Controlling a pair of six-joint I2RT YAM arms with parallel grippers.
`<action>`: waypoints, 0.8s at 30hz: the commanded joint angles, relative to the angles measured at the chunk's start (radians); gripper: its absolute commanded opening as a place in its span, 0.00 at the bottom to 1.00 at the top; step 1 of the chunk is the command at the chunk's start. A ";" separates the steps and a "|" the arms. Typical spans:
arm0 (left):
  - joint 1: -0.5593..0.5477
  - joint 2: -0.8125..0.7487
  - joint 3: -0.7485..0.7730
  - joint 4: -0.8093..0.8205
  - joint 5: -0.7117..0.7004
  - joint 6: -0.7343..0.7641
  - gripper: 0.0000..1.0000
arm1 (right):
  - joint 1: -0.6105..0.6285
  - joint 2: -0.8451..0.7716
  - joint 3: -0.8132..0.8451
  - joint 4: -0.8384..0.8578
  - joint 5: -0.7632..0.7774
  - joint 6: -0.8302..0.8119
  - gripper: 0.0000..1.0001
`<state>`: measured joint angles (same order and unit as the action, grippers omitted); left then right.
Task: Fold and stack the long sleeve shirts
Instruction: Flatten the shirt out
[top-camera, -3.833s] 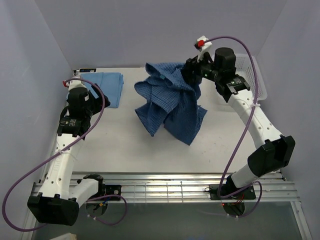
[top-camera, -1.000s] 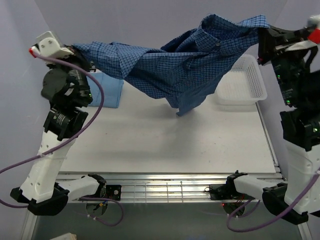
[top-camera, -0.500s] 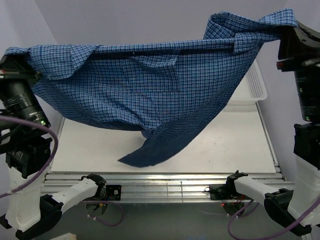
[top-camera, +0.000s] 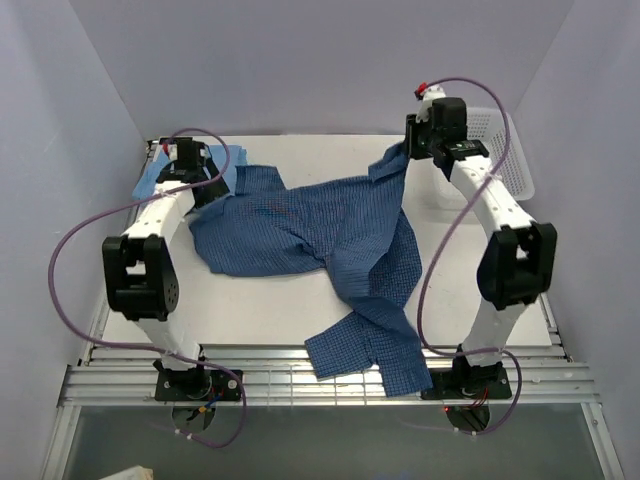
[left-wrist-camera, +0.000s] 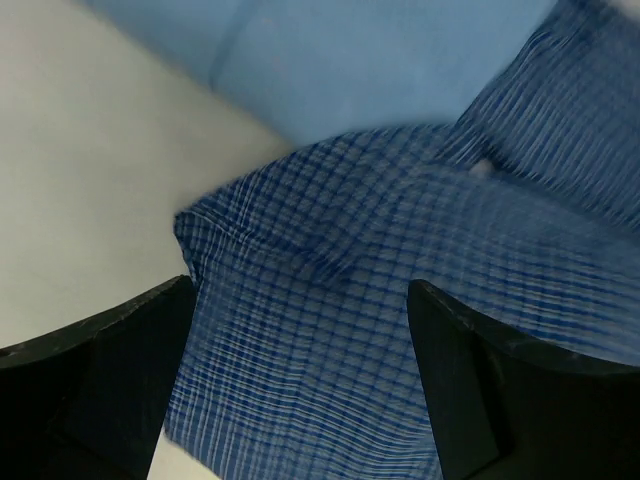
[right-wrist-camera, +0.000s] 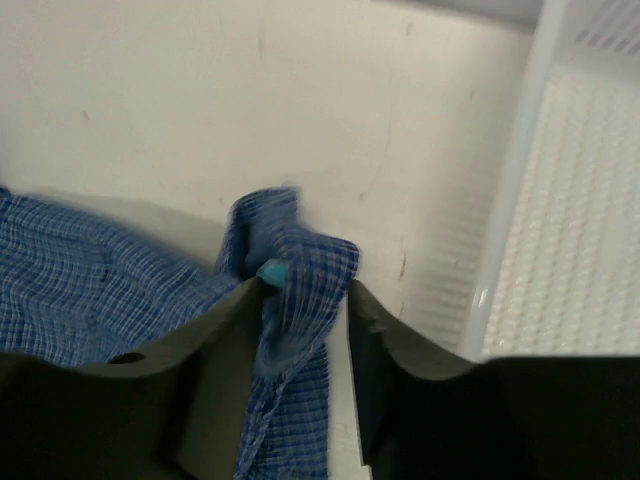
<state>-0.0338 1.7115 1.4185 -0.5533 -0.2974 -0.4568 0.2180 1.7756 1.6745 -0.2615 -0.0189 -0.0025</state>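
The dark blue check shirt (top-camera: 330, 225) lies spread across the table, one sleeve trailing over the front edge. It also shows in the left wrist view (left-wrist-camera: 340, 300) and the right wrist view (right-wrist-camera: 290, 290). My left gripper (top-camera: 203, 185) hovers over its left end, jaws wide apart and empty (left-wrist-camera: 300, 290). My right gripper (top-camera: 408, 150) is shut on a bunched fold at its back right end (right-wrist-camera: 300, 285), well above the table. The plain light blue shirt (top-camera: 150, 182) lies folded at the back left, partly under the check shirt, and shows in the left wrist view (left-wrist-camera: 380, 60).
A white mesh basket (top-camera: 505, 170) stands at the back right, close beside my right gripper, its rim in the right wrist view (right-wrist-camera: 520, 180). Bare white table (top-camera: 250, 310) shows at the front left. Lavender walls close in three sides.
The check shirt was held stretched high between both grippers; now both arms have come down and back, and it lies on the table. My left gripper has let go.
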 joint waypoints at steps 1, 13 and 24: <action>-0.008 -0.056 -0.012 -0.115 0.201 -0.098 0.98 | -0.008 0.053 0.169 -0.168 -0.108 0.038 0.48; 0.023 -0.236 -0.237 -0.240 0.126 -0.215 0.98 | 0.081 -0.214 -0.149 -0.137 -0.021 0.084 0.90; 0.117 -0.357 -0.613 -0.059 0.338 -0.361 0.98 | 0.103 -0.510 -0.643 0.002 -0.076 0.185 0.90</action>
<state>0.0856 1.4040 0.8413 -0.7406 -0.0742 -0.7597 0.3248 1.3319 1.0534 -0.3180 -0.0837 0.1570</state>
